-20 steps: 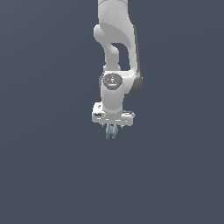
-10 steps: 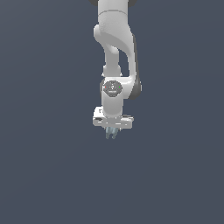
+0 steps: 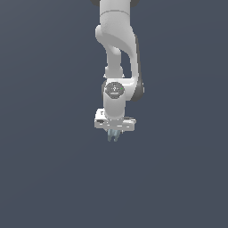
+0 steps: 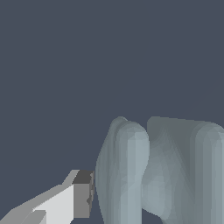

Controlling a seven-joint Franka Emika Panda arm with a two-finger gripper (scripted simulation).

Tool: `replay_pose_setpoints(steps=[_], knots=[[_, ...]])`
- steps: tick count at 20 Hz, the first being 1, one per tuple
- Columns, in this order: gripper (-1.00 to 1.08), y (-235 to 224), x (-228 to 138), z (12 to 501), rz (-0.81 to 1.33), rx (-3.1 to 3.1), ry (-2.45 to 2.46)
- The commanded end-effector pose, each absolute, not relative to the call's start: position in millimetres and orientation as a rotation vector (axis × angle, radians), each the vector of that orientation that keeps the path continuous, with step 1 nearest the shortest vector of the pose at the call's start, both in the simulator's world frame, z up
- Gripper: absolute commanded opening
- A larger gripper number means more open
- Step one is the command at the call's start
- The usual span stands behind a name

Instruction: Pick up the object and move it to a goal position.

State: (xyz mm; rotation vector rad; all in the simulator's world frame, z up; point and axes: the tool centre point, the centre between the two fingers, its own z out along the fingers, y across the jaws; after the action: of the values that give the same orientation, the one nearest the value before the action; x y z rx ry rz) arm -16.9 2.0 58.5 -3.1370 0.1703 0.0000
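My gripper (image 3: 114,136) hangs below the white arm in the middle of the exterior view, pointing down, well above nothing visible but the flat dark ground. It is shut on the object (image 3: 115,135), a pale grey-blue lumpy shape that peeks out between the fingers. In the wrist view the object (image 4: 162,175) fills the near part of the picture with rounded lobes. One white finger with a dark pad (image 4: 82,194) presses against its side. The other finger is hidden behind the object. No goal marker shows.
A uniform dark grey-blue background surrounds the arm in both views. No other objects, edges or containers show.
The hand has turned slightly at the wrist and now sits more level. The object stays held between the fingers. The gripper's place in the exterior view has barely shifted.
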Motion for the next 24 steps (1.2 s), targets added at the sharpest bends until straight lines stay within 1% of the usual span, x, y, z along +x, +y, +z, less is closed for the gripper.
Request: replay_pose_setpoints(steps=[1, 7, 12, 17, 24], knots=[[-1.0, 2.0, -16.9, 58.8, -0.001, -3.137, 0.17], [-1.0, 1.5, -19.3, 71.0, -0.001, -3.137, 0.17], [-1.0, 0.5, -23.9, 95.7, -0.001, -3.137, 0.17], [-1.0, -1.0, -31.1, 134.6, -0.001, -3.137, 0.17], [-1.0, -4.0, -43.6, 207.0, -0.001, -3.137, 0.17]])
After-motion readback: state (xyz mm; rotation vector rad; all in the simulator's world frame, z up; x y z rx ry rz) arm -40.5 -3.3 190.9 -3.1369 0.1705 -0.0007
